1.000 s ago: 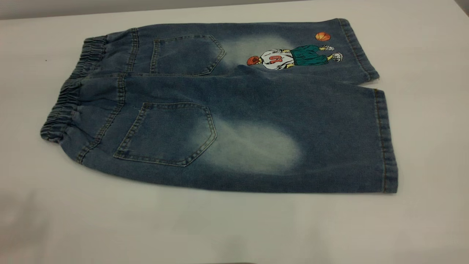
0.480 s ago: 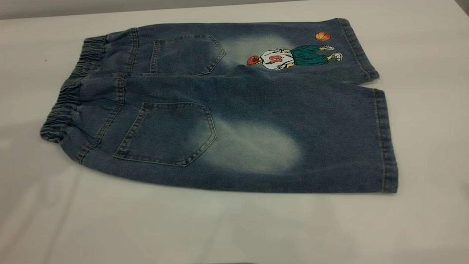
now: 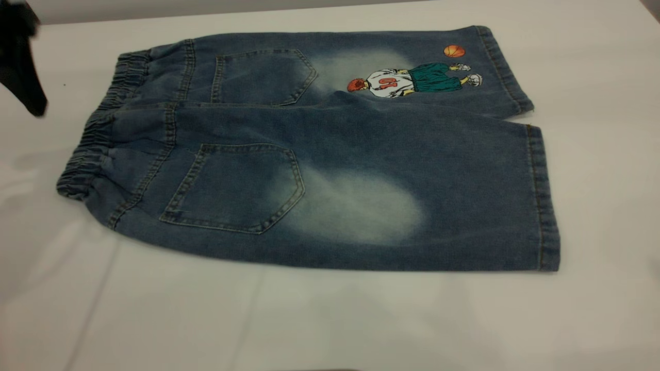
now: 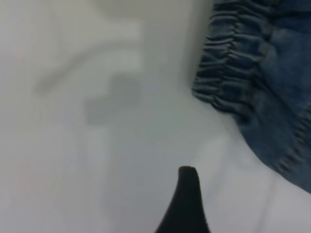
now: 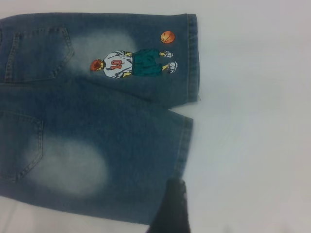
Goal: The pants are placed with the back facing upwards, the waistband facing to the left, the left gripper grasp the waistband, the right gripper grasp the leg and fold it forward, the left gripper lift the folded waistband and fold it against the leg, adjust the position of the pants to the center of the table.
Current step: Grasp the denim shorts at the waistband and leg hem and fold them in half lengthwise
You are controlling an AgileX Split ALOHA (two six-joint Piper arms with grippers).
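The pants (image 3: 330, 154) lie flat; the print's jersey number (image 3: 388, 82) looks like "10".

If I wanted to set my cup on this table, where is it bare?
The table is bare in front of the pants, along the plain leg, and right of both hems. Left of the waistband is tighter: the left gripper hangs there.

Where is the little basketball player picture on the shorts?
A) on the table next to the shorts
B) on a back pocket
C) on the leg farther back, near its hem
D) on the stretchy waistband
C: the cartoon basketball player print sits on the far leg of the pants, close to its hem, away from the pockets and the waistband.
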